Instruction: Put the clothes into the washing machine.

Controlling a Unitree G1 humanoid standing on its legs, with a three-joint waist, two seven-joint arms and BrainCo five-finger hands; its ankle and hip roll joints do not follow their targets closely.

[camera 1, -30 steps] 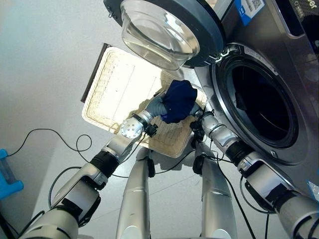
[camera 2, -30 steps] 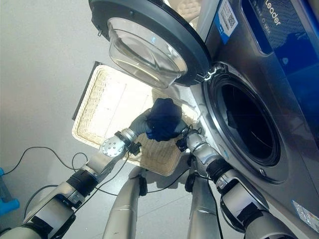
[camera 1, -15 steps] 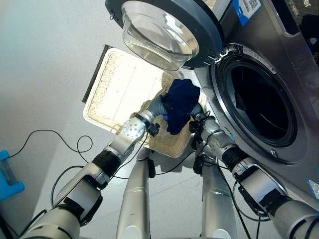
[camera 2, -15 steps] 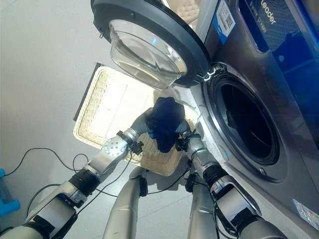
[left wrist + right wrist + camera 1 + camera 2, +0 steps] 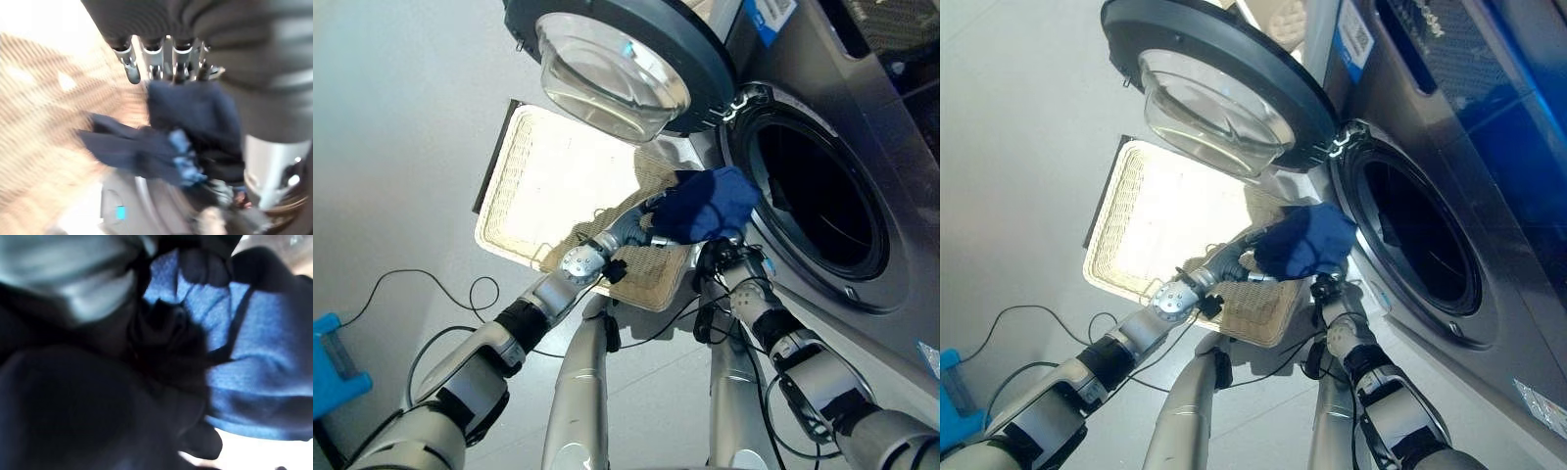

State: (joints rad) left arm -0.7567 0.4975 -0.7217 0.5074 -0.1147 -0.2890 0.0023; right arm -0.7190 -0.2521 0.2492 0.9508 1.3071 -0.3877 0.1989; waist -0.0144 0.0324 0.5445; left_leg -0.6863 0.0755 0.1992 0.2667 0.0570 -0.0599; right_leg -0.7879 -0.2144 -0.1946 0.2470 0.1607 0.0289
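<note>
1. A pale wicker basket [image 5: 543,191] is set on the grey floor [image 5: 391,137], beside the machine's front.
2. A blue object [image 5: 335,351] is seen on the floor, well apart from the basket.

One dark blue bundled cloth garment [image 5: 705,204]. One pale woven wicker basket [image 5: 524,196], flat and rectangular. One grey front-loading washing machine [image 5: 862,147] (one round dark-rimmed glass door [image 5: 612,64], swung open). One bright blue plastic object [image 5: 335,364] at the floor's edge.
</note>
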